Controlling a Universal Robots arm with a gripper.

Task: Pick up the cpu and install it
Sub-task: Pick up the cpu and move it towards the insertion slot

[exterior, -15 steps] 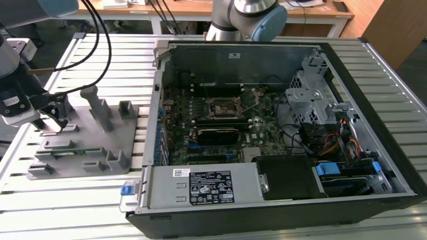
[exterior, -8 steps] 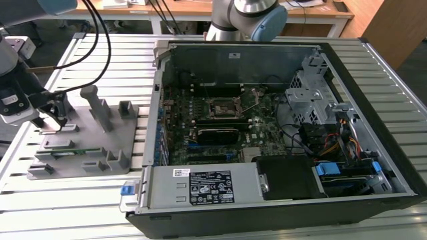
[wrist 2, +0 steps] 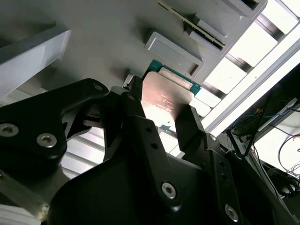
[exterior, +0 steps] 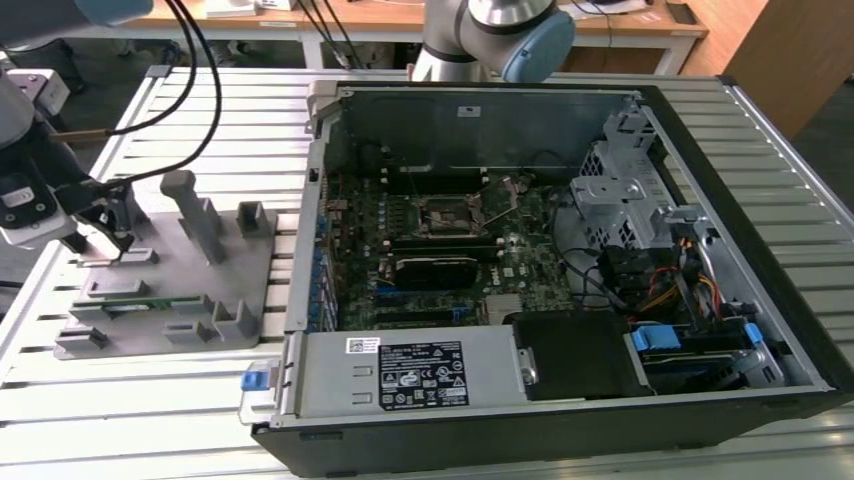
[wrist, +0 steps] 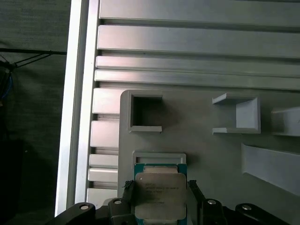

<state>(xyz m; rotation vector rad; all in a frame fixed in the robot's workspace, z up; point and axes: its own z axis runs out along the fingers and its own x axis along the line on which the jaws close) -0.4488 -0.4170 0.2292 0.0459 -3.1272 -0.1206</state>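
Desk (exterior: 174,400): slatted aluminium top. It carries everything noted below.

Computer case (exterior: 534,440): black, lies open on its side and takes up the exterior view's right and centre. Motherboard exposed inside. The black square socket (exterior: 445,215) with its metal frame sits in the board's upper middle, well apart from the gripper.

Fixture plate (exterior: 254,270): grey, flat on the desk at the exterior view's left, just beside the case. It has upright posts and several moulded pockets. A narrow green circuit strip (exterior: 171,302) lies in a slot near its near edge. Both wrist views show the plate's grey surface ( (wrist: 201,154), (wrist 2: 93,42)) with open square pockets.

Gripper (exterior: 110,243): black, two fingers, pointing down over the far left corner of the fixture plate, at the exterior view's left edge. In both wrist views the gripper ( (wrist: 161,187), (wrist 2: 161,105)) is centred over one pocket.

The cpu (wrist: 161,199): silvery-grey metal top on a green board, seated in a shallow rectangular pocket at the plate's corner, close to the desk's edge rail. In the second wrist view the cpu (wrist 2: 164,96) shows its metal top catching light.

Relation: the cpu lies directly between the fingers (wrist: 128,191), one finger against each of two opposite edges. The fingers (wrist 2: 187,129) look closed onto the chip's sides, pinching it. The cpu appears to rest in its pocket, not raised clear of the plate.
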